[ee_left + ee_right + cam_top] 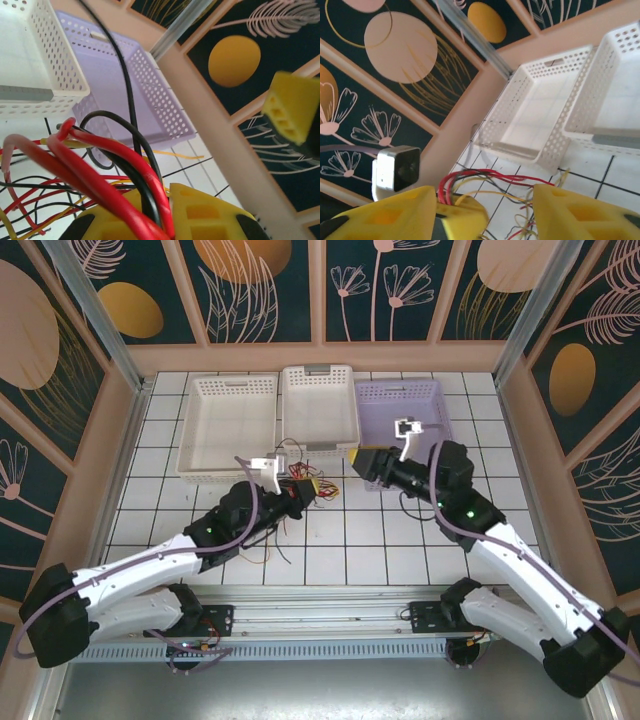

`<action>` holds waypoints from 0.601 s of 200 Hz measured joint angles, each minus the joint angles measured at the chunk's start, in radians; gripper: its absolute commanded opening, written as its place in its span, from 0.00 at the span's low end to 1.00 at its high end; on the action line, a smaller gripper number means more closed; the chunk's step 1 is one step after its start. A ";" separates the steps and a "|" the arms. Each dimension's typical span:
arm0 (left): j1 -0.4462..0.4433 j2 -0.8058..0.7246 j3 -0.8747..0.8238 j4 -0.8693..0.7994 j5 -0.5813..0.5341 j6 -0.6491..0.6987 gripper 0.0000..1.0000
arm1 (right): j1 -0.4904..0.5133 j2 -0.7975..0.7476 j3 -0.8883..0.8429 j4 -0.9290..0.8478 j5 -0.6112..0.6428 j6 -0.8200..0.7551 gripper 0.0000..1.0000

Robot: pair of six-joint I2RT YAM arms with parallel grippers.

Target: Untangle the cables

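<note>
We found the left gripper (150,217) clamped shut on the cables (95,172). In its wrist view a thick bunch of red and black strands ran down between its two yellow fingers (205,215) and was pinched there with no gap showing. From that pinch the bundle looped away to the gripper's left, where thinner red, black and yellow strands lay spread loosely over the white tiled table (375,540). One black strand climbed past the gripper and out of the top of that view. Ahead of the left gripper sat the purple basket (165,100), and to its left front was a corner of the middle white basket (45,75), both apart from the held bunch. The right gripper (485,200) stood with its jaws well apart and gripped nothing that we could see. Between its yellow fingers, nearer the one on the left of its wrist view, sat the yellow tip of the left gripper with red, black and yellow strands coming out beside it. Whether that tip touched the right gripper's finger we could not tell. Beyond the right gripper's fingers lay the far white basket (551,146), side by side with the middle one. From above, the two grippers faced each other almost tip to tip, just on the near side of the baskets. The tangle hung beneath and behind the left gripper, with loose ends trailing back along its arm onto the table.
</note>
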 measured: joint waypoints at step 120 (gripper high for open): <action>0.000 -0.116 -0.072 0.158 -0.102 -0.409 0.00 | 0.140 -0.105 -0.528 0.476 0.011 -0.007 0.74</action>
